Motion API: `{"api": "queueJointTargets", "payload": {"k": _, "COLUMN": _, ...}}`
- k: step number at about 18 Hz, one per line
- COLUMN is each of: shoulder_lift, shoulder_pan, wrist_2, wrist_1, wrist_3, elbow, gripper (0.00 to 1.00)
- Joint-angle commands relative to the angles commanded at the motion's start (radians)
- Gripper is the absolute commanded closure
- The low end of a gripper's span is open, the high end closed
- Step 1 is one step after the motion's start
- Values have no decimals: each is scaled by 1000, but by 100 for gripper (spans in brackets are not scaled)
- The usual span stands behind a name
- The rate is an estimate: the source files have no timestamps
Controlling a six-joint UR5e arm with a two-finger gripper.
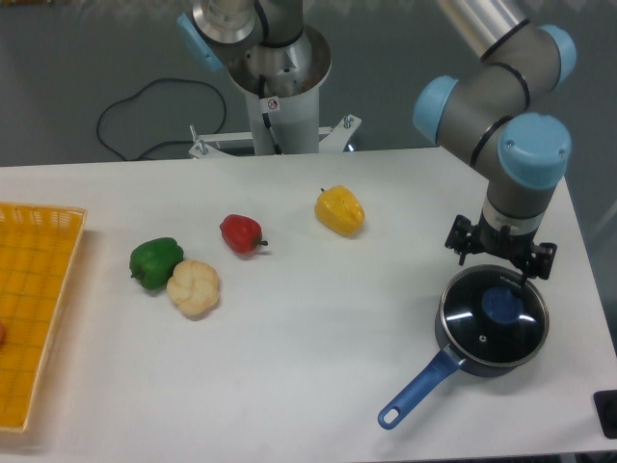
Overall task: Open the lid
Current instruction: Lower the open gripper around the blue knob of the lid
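Observation:
The lid (479,328), a clear glass disc with a silver rim and a round blue knob (502,306), sits closed on a dark saucepan (461,354) with a long blue handle (415,391) at the right front of the table. My gripper (500,263) hangs just above the lid's far edge, a little behind the knob. Its dark fingers are spread apart and open, with nothing between them.
A yellow pepper (339,210), a red pepper (241,233), a green pepper (154,261) and a cream-coloured vegetable (194,287) lie across the middle and left of the table. An orange basket (29,309) stands at the left edge. The arm's base (275,77) rises behind.

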Motion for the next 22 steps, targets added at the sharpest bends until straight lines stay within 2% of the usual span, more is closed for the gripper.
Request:
{"api": "queueJointTargets", "payload": {"k": 8, "shoulder_lift": -18, "shoulder_pan": 26, "wrist_2": -38, "wrist_1": -2, "wrist_3": 81, "elbow": 60, "gripper": 0}}
{"api": "queueJointTargets", "payload": {"k": 12, "shoulder_lift": -52, "shoulder_pan": 32, "wrist_2": -51, "wrist_1": -2, "wrist_3": 120, "elbow": 95, "gripper": 0}}
{"api": "queueJointTargets", "payload": {"k": 16, "shoulder_lift": -52, "shoulder_pan": 31, "wrist_2": -48, "wrist_1": -29, "wrist_3": 152, "elbow": 100, "gripper": 0}}
{"api": "queueJointTargets", "payload": {"k": 22, "shoulder_lift": -57, "shoulder_pan": 23, "wrist_2": -45, "wrist_1": -32, "wrist_3": 158, "elbow": 94, "gripper": 0}}
